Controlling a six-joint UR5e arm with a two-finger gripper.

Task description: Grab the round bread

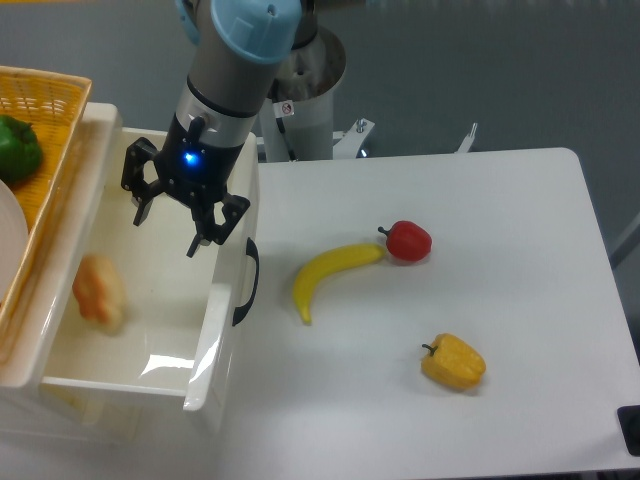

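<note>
Camera view, fingers (168, 230) apart, round bread (100, 292) blurred in bin (215, 330), banana (330, 275) nearby

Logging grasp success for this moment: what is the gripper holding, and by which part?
Nothing. The gripper is open and empty; the round bread lies blurred in the white bin, apart from the fingers.

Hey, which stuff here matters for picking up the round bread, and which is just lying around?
Part of the job:
orange-golden round bread, blurred, in the white bin
open black gripper, holding nothing

Just lying about:
yellow banana
red pepper
yellow bell pepper
green pepper in wicker basket
</note>
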